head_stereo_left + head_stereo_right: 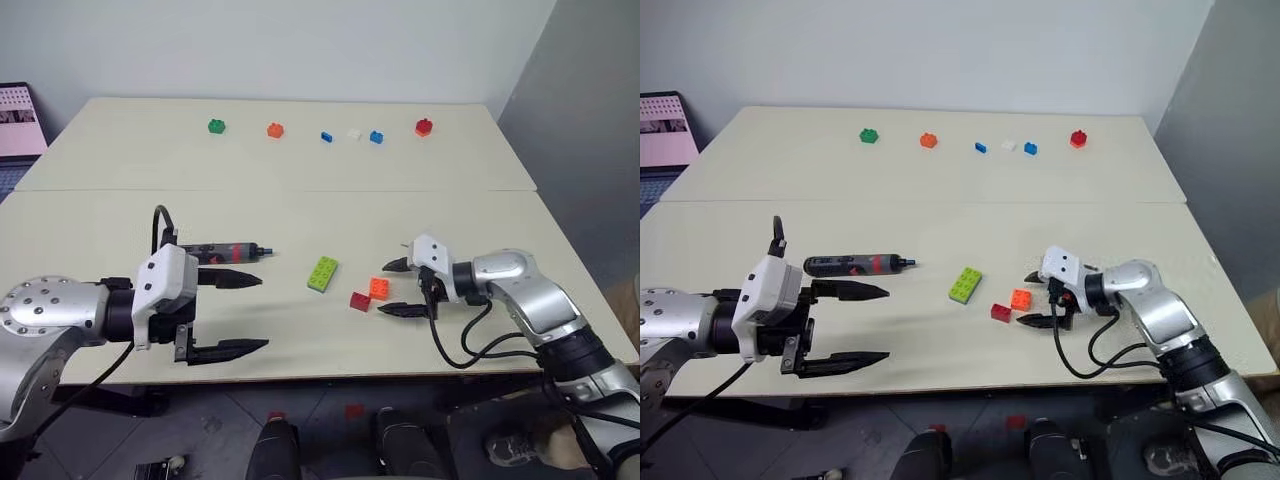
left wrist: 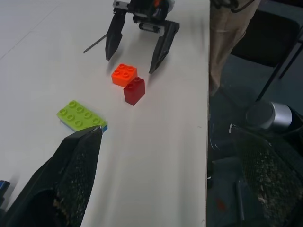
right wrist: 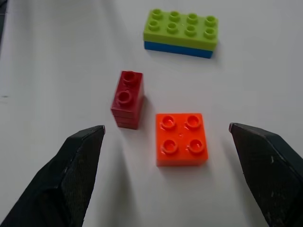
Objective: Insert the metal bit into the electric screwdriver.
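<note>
Your right gripper [image 1: 405, 288] hangs spread wide and empty near the table's [image 1: 120, 150] front edge, pointing at the orange brick [image 3: 182, 139] and dark red brick [image 3: 127, 99]. The metal bit [image 2: 94, 44] lies just beside its far finger, so shift toward it and straddle the rod rather than the bricks. Your left gripper [image 1: 865, 325] is also wide apart and empty. The electric screwdriver [image 1: 855, 264] lies just beyond it, toward the front left. The bit is barely discernible in the head views.
</note>
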You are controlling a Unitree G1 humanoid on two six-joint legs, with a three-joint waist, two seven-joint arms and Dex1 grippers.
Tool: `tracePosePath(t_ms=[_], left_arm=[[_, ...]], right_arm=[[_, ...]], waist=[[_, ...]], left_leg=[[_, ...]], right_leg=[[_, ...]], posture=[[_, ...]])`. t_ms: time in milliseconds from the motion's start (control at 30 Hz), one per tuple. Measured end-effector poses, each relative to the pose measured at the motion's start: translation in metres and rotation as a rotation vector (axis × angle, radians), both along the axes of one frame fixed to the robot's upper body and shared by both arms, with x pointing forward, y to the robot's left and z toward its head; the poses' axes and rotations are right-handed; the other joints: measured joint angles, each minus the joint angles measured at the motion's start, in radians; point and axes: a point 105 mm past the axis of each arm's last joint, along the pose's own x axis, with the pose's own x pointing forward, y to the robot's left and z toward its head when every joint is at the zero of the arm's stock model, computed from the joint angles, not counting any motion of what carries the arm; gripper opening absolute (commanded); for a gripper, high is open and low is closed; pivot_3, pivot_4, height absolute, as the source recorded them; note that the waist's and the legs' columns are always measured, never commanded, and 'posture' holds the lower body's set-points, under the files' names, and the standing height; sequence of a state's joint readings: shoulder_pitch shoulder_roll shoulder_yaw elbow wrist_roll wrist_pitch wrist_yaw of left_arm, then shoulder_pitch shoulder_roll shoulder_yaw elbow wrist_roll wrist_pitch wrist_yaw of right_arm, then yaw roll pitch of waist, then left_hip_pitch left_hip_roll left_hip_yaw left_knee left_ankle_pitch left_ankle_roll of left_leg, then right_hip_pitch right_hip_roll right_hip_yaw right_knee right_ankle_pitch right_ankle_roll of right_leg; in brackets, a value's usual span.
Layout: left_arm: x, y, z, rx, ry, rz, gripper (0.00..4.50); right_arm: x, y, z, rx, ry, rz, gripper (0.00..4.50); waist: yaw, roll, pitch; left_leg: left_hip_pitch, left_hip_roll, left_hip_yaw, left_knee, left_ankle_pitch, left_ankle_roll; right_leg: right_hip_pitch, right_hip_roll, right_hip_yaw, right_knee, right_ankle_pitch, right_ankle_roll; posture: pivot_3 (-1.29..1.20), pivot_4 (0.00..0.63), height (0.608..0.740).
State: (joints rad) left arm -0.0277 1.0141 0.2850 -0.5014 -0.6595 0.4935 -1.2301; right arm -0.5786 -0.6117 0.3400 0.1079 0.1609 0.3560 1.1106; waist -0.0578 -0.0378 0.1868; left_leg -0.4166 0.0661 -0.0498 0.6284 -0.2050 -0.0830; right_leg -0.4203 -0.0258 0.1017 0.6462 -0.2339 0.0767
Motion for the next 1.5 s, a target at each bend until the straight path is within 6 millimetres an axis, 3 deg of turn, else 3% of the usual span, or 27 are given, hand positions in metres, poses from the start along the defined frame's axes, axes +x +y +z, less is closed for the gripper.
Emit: tracePosePath(t_ms=[233, 567, 633, 867, 1033, 1167, 1267, 1500], left_arm=[[0.001, -0.008, -0.001, -0.008, 0.001, -0.031, 4.50], [0.004, -0.016, 0.001, -0.042, -0.013, -0.048, 4.50], [0.004, -0.017, 0.001, -0.046, -0.010, -0.053, 4.50], [0.004, -0.018, 0.001, -0.053, -0.014, -0.057, 4.50], [0.006, -0.021, 0.004, -0.064, -0.031, -0.058, 4.50], [0.007, -0.026, 0.006, -0.086, -0.035, -0.073, 4.50], [0.007, -0.033, 0.009, -0.102, -0.043, -0.107, 4.50], [0.009, -0.048, 0.012, -0.129, -0.050, -0.172, 4.50]], right_arm=[[0.012, 0.003, -0.009, -0.040, -0.016, 0.014, 4.44], [0.010, 0.004, -0.017, -0.040, 0.033, 0.048, 1.78], [0.010, 0.004, -0.016, -0.040, 0.031, 0.051, 1.43], [0.011, 0.004, -0.013, -0.029, 0.013, 0.050, 1.46], [0.013, -0.001, 0.009, -0.001, -0.058, 0.030, 1.46], [0.013, -0.026, 0.033, 0.048, -0.125, -0.084, 1.46], [0.010, -0.056, 0.047, 0.075, -0.173, -0.229, 1.46], [0.002, -0.140, 0.039, 0.074, -0.192, -0.664, 1.46]], waist=[[-0.001, 0.000, 0.000], [-0.001, 0.000, 0.000], [-0.001, 0.000, 0.000], [-0.001, 0.000, 0.000], [0.001, 0.000, 0.000], [0.007, 0.001, 0.000], [0.011, 0.001, 0.000], [0.008, 0.001, 0.000]], left_leg=[[0.000, 0.000, 0.000, 0.000, 0.000, 0.000], [0.000, 0.001, -0.001, 0.000, 0.000, 0.000], [0.000, 0.001, -0.001, 0.000, 0.000, 0.000], [0.000, 0.000, -0.001, 0.000, 0.000, 0.000], [0.000, 0.000, -0.001, 0.000, 0.000, 0.000], [-0.001, 0.000, -0.001, 0.000, 0.000, 0.000], [-0.001, 0.000, -0.001, 0.000, 0.000, 0.000], [0.000, 0.000, -0.001, 0.001, 0.000, 0.000]], right_leg=[[0.000, 0.001, 0.000, 0.000, 0.000, 0.000], [0.000, 0.001, 0.000, 0.001, 0.000, 0.000], [0.000, 0.001, 0.000, 0.001, 0.000, 0.000], [0.000, 0.001, 0.000, 0.001, 0.000, 0.000], [0.000, 0.001, 0.000, 0.001, 0.000, 0.000], [0.001, 0.001, 0.000, 0.000, 0.000, 0.001], [0.001, 0.001, 0.000, 0.001, 0.000, 0.001], [0.001, 0.001, 0.001, 0.001, 0.000, 0.001]], posture=[[0.00, 0.150, 0.740], [0.00, 0.150, 0.740], [0.00, 0.150, 0.740], [0.00, 0.150, 0.740], [0.00, 0.150, 0.740], [0.00, 0.150, 0.740], [0.00, 0.150, 0.740], [0.00, 0.150, 0.740]])
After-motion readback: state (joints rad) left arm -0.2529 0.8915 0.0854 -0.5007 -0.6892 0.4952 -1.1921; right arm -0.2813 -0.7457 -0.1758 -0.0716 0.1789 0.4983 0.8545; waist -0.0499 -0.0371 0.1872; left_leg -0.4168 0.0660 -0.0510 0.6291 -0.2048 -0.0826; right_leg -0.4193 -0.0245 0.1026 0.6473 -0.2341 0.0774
